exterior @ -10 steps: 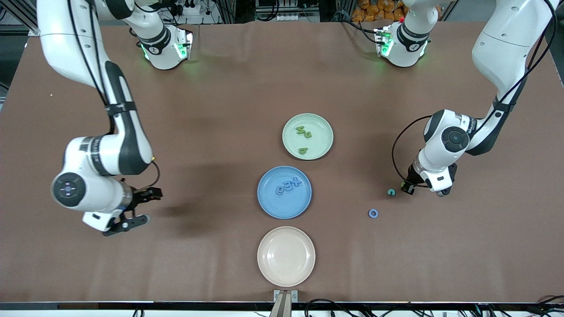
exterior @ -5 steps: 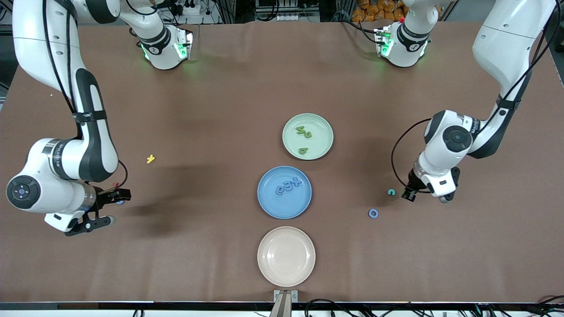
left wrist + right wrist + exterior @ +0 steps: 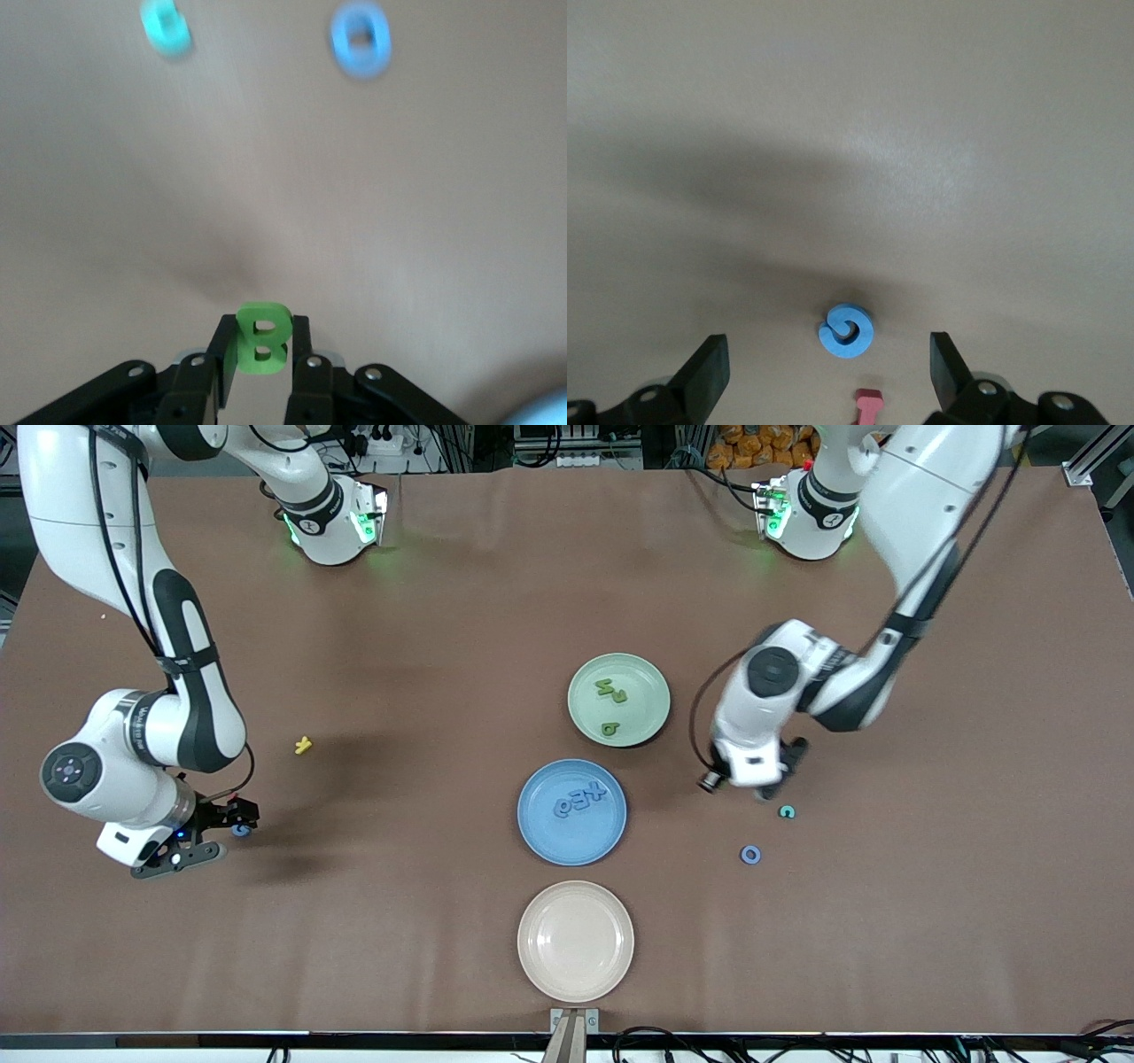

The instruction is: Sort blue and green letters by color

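Clamping a green letter B (image 3: 263,338), left pincer (image 3: 263,367); right pincer (image 3: 829,365) spread wide over a blue letter (image 3: 847,331).

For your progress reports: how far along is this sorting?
Done: three green letters on the green plate, three blue letters on the blue plate. In hand: left gripper holds a green B over the table; right gripper open over a blue letter. Remaining: blue ring and teal, yellow and pink letters.

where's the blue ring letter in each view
front view: blue ring letter on the table, just nearer the camera than the teal letter
left wrist view: blue ring letter beside the teal letter
right wrist view: not in it; the curled blue letter there is another
shared landmark: the teal letter, in front and left wrist views
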`<move>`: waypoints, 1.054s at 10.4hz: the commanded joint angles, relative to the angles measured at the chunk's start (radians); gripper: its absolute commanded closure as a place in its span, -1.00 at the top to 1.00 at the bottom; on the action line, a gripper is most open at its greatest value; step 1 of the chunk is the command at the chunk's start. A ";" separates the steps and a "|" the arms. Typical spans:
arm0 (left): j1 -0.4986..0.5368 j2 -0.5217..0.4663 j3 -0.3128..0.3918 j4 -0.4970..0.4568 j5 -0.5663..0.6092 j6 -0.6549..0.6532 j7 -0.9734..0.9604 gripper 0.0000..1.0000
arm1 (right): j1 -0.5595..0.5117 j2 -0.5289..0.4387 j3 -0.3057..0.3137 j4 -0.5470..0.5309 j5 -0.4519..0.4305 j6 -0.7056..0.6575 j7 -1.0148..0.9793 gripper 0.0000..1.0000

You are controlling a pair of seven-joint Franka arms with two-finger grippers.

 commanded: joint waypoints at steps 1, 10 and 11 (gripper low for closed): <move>-0.169 0.004 0.013 0.015 0.022 -0.088 -0.073 -1.00 | -0.021 -0.052 0.018 -0.126 -0.005 0.109 -0.019 1.00; -0.225 -0.006 -0.184 0.025 -0.083 -0.265 -0.091 -1.00 | -0.056 -0.009 0.044 -0.173 0.034 0.236 -0.046 1.00; -0.241 0.004 -0.184 0.025 -0.097 -0.269 -0.091 -1.00 | -0.056 0.001 0.049 -0.175 0.034 0.259 -0.046 1.00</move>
